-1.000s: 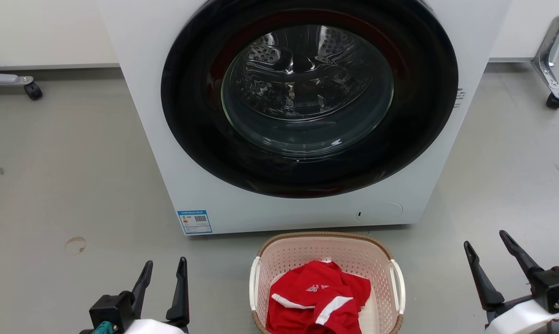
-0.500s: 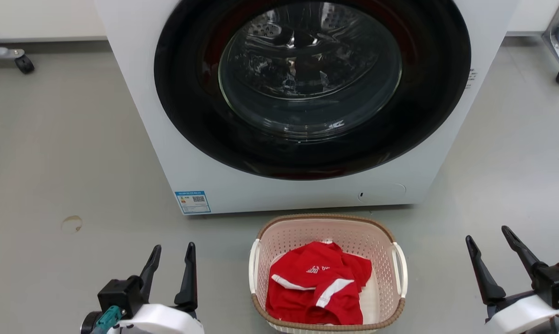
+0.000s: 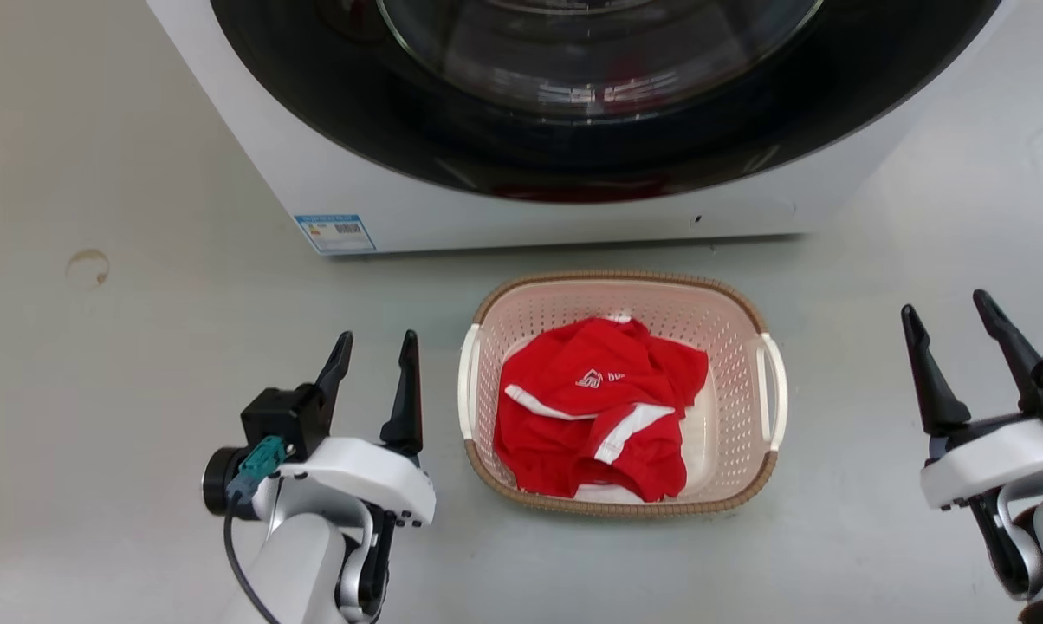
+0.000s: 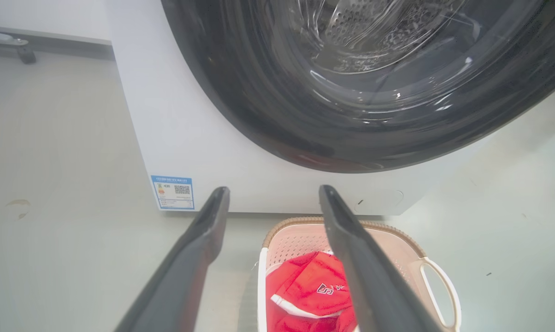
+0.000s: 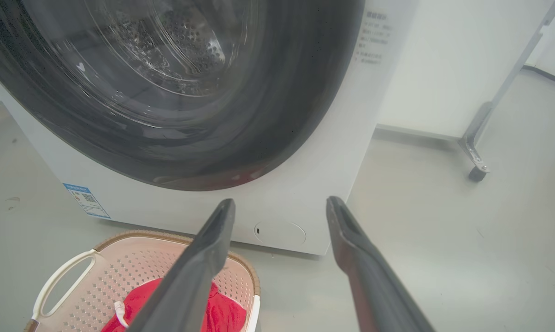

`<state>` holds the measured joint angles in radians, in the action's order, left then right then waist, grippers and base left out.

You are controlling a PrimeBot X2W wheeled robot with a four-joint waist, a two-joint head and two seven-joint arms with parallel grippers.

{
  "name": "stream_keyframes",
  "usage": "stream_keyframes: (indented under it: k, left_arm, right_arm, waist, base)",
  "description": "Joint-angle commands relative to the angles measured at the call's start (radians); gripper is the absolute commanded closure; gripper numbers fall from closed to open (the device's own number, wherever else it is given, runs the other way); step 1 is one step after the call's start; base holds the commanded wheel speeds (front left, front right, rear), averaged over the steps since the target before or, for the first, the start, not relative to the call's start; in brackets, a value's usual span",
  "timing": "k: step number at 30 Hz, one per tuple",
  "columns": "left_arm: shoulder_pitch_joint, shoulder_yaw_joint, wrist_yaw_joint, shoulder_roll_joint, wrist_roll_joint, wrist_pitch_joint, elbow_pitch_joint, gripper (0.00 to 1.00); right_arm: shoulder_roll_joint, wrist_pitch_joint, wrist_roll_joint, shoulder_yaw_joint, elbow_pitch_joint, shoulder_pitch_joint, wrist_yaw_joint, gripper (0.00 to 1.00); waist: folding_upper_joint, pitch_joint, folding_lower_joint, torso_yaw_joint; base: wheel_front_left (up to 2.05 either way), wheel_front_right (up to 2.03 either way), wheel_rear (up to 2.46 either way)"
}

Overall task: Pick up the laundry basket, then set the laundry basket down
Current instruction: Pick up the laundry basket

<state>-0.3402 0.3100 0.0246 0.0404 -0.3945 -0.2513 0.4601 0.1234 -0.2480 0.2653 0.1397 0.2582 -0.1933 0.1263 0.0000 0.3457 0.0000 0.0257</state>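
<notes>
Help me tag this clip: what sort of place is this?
Probably a laundry test area in a lab, not a home: a front-loading washer stands on a bare grey floor, a laundry basket holding a red garment sits before it, and a caster-footed metal stand is nearby.

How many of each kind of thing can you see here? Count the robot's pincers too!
1 washing machine
1 laundry basket
1 red garment in the basket
2 pincers, both open: left pincer, right pincer
Total: 5
</notes>
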Motion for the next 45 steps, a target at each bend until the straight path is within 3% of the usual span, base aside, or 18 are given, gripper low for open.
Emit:
stream_keyframes:
  k: [1,7,21,45]
  left_arm:
    - [-0.054,-0.010,0.015,0.010,-0.017,-0.010,-0.004,0.00]
    - [-0.193,0.095,0.052,0.010,-0.066,-0.010,0.102,0.00]
    - [-0.385,0.257,0.127,0.010,-0.224,-0.010,0.262,0.00]
    - [-0.545,0.370,0.124,0.010,-0.314,-0.010,0.378,0.00]
  right_arm:
    - [0.032,-0.014,0.008,0.020,0.003,-0.045,0.004,0.00]
    - [0.052,-0.014,0.038,0.069,0.097,-0.165,0.004,0.00]
    - [0.066,-0.014,0.067,0.177,0.249,-0.293,0.004,0.00]
    - [0.071,-0.014,0.092,0.279,0.269,-0.361,0.004,0.00]
  waist:
    - [0.0000,0.112,0.0000,0.004]
    - [0.0000,0.251,0.0000,0.005]
    - [0.0000,0.431,0.0000,0.010]
    - [0.0000,0.596,0.0000,0.005]
  base:
    - [0.00,0.00,0.00]
    - [0.00,0.00,0.00]
    - [0.00,0.00,0.00]
    - [0.00,0.00,0.00]
